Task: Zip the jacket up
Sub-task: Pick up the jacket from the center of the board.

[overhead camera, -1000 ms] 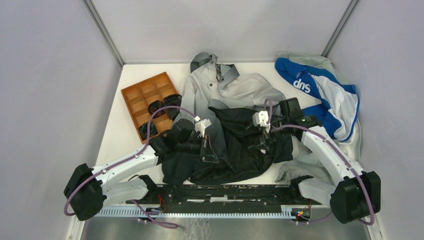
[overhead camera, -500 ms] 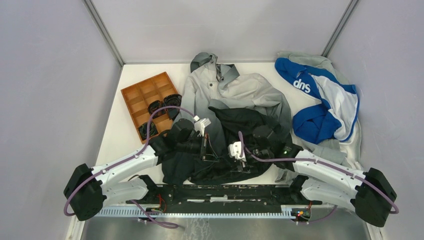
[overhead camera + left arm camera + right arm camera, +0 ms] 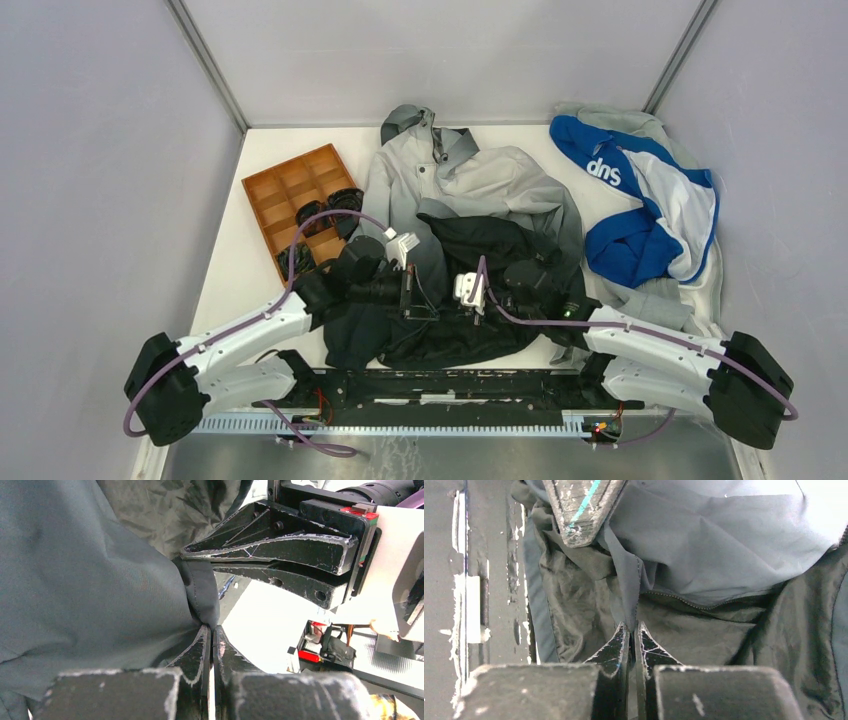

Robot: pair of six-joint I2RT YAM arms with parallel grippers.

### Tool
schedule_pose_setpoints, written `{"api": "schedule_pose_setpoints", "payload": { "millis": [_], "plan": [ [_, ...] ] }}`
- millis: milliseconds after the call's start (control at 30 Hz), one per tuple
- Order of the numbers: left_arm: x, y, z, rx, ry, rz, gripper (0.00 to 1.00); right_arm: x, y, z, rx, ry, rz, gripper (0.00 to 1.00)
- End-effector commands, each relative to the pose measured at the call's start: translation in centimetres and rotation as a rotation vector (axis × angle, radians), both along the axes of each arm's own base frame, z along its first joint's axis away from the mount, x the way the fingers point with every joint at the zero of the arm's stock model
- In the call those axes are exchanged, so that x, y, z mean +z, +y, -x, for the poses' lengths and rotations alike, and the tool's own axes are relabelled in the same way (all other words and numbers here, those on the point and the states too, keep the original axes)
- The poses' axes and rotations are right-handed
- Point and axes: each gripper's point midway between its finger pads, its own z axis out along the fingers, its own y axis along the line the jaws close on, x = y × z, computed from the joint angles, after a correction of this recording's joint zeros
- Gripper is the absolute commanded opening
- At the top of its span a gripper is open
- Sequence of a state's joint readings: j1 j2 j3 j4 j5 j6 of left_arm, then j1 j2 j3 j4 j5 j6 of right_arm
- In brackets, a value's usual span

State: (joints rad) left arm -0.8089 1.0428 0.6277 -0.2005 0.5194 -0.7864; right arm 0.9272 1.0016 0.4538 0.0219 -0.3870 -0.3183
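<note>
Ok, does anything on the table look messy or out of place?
The jacket is crumpled: its dark lower half bunched and folded back, lining showing, front unzipped. The blue-and-white garment lies heaped at the right.

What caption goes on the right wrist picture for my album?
The right gripper pinches a fold of the dark jacket.
</note>
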Motion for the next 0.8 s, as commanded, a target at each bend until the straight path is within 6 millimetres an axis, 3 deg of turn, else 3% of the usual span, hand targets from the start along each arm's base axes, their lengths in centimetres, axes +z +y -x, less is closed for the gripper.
{"api": "schedule_pose_setpoints", "payload": {
  "millis": [0, 67, 200, 300, 400, 533, 767],
  "plan": [
    [1.6, -0.3, -0.3, 0.030, -0.011, 0.051, 0.02, 3.5, 0.8, -2.3, -0.039, -0.129, -0.050, 0.00],
    [1.4, -0.1, -0.2, 0.045, 0.007, 0.048, 0.07, 4.1, 0.8, -2.7, -0.012, -0.191, -0.035, 0.00],
    [1.7, 0.6, -0.6, 0.128, 0.067, 0.047, 0.36, 5.1, 0.6, -3.2, 0.033, -0.321, -0.005, 0.00],
    [2.9, 1.3, -1.3, 0.200, 0.102, 0.066, 0.55, 5.1, 0.4, -2.5, 0.092, -0.411, 0.029, 0.00],
    [3.7, 2.4, -2.3, 0.289, 0.132, 0.072, 0.67, 5.2, 0.8, -1.6, 0.151, -0.502, 0.047, 0.00],
    [4.8, 3.2, -3.3, 0.360, 0.172, 0.124, 0.71, 5.7, 1.5, -0.8, 0.207, -0.612, 0.065, 0.00],
    [4.1, 5.1, -4.0, 0.456, 0.187, 0.093, 0.79, 6.7, 3.1, -0.1, 0.263, -0.797, 0.069, 0.00]
  ]
}}
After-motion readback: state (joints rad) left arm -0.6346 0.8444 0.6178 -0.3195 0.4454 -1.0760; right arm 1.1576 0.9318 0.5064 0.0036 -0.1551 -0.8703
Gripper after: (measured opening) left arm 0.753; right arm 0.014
